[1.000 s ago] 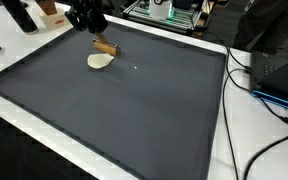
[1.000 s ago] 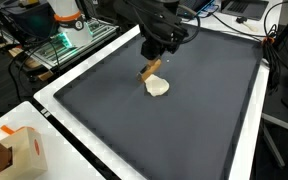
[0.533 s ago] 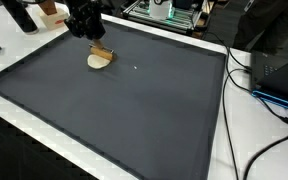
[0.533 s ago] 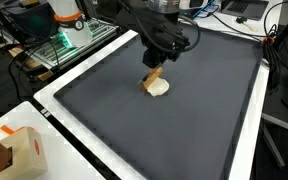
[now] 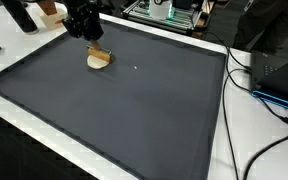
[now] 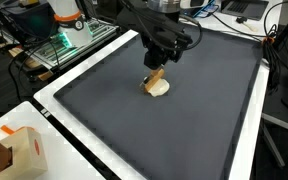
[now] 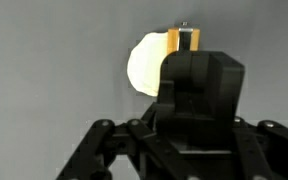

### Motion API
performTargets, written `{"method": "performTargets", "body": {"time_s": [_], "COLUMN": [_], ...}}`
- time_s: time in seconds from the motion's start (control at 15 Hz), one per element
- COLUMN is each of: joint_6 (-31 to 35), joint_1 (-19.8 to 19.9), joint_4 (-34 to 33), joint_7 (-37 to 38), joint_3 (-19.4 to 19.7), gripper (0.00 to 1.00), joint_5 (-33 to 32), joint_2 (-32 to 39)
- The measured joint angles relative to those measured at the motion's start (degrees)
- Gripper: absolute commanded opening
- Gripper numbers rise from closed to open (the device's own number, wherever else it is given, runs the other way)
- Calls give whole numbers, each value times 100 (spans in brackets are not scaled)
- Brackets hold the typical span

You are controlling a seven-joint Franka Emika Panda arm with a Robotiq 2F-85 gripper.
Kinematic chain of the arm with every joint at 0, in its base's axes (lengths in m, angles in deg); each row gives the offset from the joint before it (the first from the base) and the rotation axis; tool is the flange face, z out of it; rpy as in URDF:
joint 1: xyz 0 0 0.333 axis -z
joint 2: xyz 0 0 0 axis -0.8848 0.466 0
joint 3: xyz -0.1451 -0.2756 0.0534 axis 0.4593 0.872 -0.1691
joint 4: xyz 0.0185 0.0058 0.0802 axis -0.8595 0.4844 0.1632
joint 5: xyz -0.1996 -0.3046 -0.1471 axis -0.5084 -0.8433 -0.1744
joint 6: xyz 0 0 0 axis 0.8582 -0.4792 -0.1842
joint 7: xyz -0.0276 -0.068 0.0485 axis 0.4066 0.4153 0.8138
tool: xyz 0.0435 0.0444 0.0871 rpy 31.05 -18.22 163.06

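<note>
Fingers (image 6: 156, 63) clamp a wooden stick (image 6: 156, 77) touching a pale disc (image 6: 160, 89).

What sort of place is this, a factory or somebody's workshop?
Most likely a robotics lab or workshop. A robot gripper hangs over a black mat on a white table, an open frame of lit electronics stands beside the table, and loose cables lie on it.

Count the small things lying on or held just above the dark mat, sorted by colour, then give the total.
cream disc: 1
brown stick: 1
total: 2
</note>
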Motion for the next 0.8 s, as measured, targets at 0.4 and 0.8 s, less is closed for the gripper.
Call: {"method": "performTargets", "body": {"time_s": [0.4, 0.8], "joint_6": [199, 392], "joint_1": [3, 9], "joint_4": [42, 75], "joint_7": [-3, -3], "joint_3": [-5, -9], "gripper": [24, 24], "joint_5": [0, 3], "joint_2": [-11, -11]}}
